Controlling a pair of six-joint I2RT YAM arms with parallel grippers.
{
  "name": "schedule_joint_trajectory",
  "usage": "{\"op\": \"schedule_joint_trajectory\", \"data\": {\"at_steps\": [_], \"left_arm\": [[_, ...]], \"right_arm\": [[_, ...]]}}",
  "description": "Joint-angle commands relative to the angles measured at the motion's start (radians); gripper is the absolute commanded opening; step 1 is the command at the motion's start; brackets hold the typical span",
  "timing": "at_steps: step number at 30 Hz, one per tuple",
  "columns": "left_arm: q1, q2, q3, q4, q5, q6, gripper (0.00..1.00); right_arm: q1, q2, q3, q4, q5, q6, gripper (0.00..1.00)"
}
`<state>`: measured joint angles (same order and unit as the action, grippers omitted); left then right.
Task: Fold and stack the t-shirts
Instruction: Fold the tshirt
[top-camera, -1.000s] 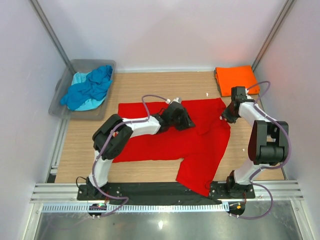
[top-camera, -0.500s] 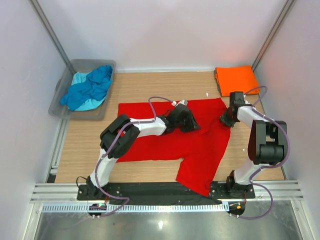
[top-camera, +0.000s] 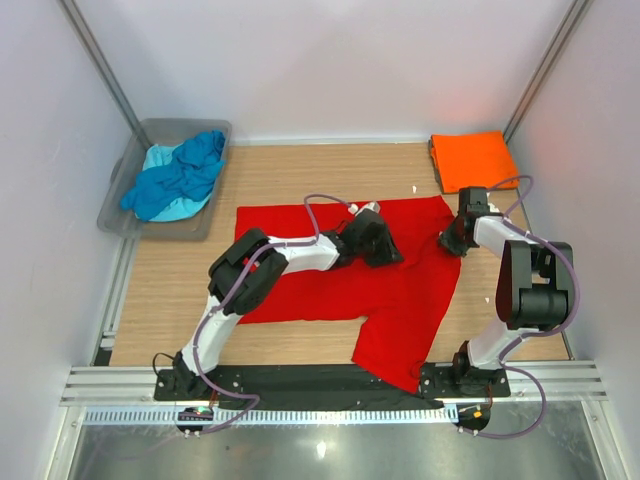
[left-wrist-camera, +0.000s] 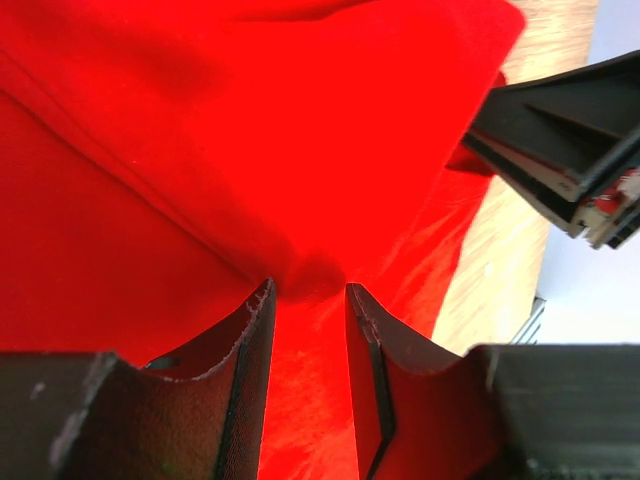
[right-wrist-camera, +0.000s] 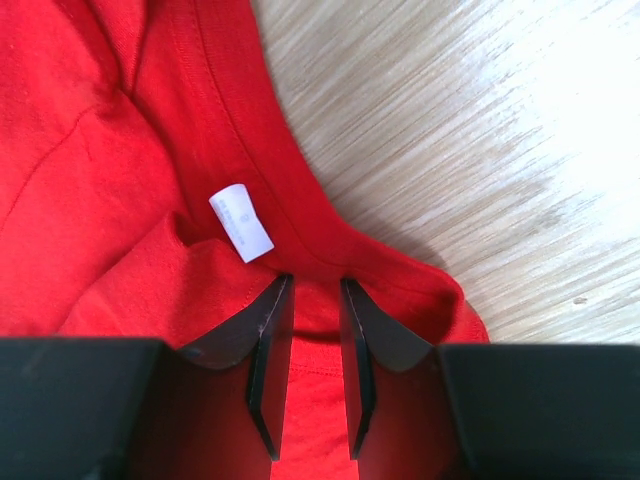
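The left gripper (left-wrist-camera: 308, 290) is closing its jaws just over a raised ridge of the red shirt (top-camera: 400, 300), not yet gripping it. It now sits closer to the right gripper (right-wrist-camera: 315, 285) than a second ago, having moved over the cloth. The right gripper is part open at the shirt's neck band just beside the white label (right-wrist-camera: 241, 223) and has hardly shifted. The cloth between the two lies as before, so the fold looks not yet begun. The rest of the red shirt spreads out under and around both grippers on the wooden surface (top-camera: 300, 170). Just beyond the right gripper lies one orange shirt (top-camera: 473, 158), already folded. Well off to the far left of the left gripper stands one tub (top-camera: 150, 128) holding one blue shirt (top-camera: 185, 175) and one turquoise shirt (top-camera: 160, 158). That makes four shirts and two grippers.
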<state>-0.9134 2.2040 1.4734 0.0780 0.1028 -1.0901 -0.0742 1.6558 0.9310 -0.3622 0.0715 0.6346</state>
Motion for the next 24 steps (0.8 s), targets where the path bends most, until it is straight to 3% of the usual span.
{"op": "schedule_joint_trajectory", "data": {"at_steps": [1, 4, 10, 13, 18, 24], "left_arm": [[-0.004, 0.016, 0.051, -0.012, 0.009, 0.021, 0.35], [-0.004, 0.026, 0.062, -0.021, 0.014, 0.024, 0.35], [-0.004, 0.039, 0.079, -0.026, 0.023, 0.029, 0.28], [-0.004, 0.040, 0.084, -0.024, 0.028, 0.033, 0.22], [-0.004, 0.033, 0.087, -0.024, 0.038, 0.044, 0.00], [-0.004, -0.010, 0.082, -0.041, 0.029, 0.064, 0.00]], "right_arm": [[-0.003, -0.022, -0.006, 0.055, 0.011, -0.016, 0.31], [-0.003, -0.013, -0.006, 0.058, 0.020, -0.019, 0.30], [-0.003, -0.008, -0.009, 0.077, 0.025, -0.027, 0.07], [-0.002, -0.007, -0.011, 0.083, 0.025, -0.030, 0.01], [-0.003, -0.034, -0.012, 0.069, 0.020, -0.035, 0.01], [-0.002, -0.117, 0.000, -0.026, 0.025, -0.010, 0.01]]}}
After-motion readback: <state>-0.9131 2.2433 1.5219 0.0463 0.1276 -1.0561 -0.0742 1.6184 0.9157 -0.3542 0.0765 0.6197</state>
